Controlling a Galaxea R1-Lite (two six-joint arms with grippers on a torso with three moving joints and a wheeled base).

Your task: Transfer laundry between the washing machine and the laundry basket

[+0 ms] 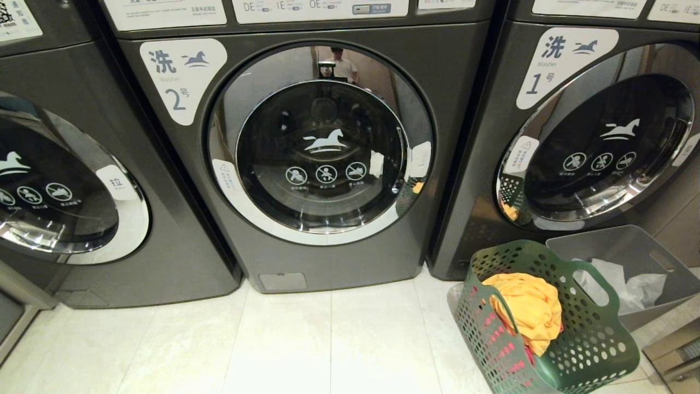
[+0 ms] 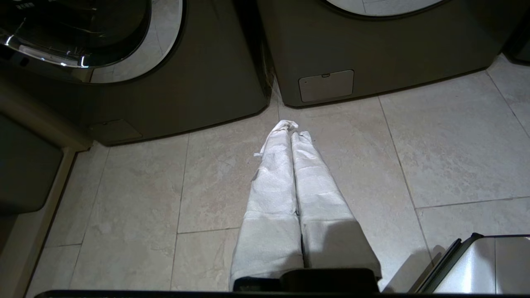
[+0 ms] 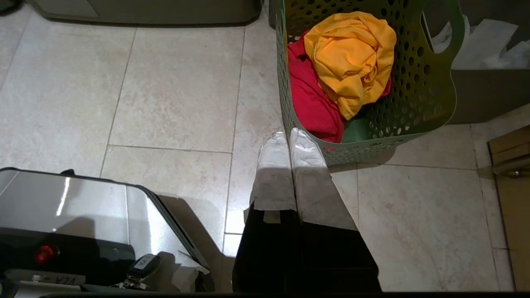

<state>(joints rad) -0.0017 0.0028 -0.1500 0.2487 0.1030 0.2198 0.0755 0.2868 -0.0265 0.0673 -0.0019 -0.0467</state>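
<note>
Nearest the head camera, at about five o'clock in its view, stands the laundry basket (image 1: 596, 350) on the pale floor tiles (image 1: 339, 345), its pierced green wall leaning a little toward the grey bin (image 1: 664, 257) just behind it. Inside, the yellow-orange garment (image 1: 528, 312) sits on top of the red-pink garment (image 3: 310, 99), heaped close to the rim. No denim piece shows.

At twelve o'clock the washing machine (image 1: 180, 230) marked "2" faces the robot with its round door (image 1: 322, 145) shut; the glass is dark, and whether anything lies in the drum I cannot tell. Its twin, the machine marked "1" (image 1: 476, 180), stands at two o'clock, directly behind the basket.

Neither arm shows in the head view. The left pincer (image 2: 293, 131) hangs over bare floor with its cloth-wrapped fingers pressed together, holding nothing, aimed toward the base of machine "2". The right pincer (image 3: 289, 138) is likewise closed and empty, its tips just beside the basket's near wall.

From here the door must be opened first, I judge; reaching for laundry beforehand gains nothing. A closed pincer could slip on the smooth chrome rim. The light basket may tip or slide if the right pincer nudges its wall, and lifting the yellow piece could drag the red one over the rim onto the floor. Confusing the two identical machines is another risk.
</note>
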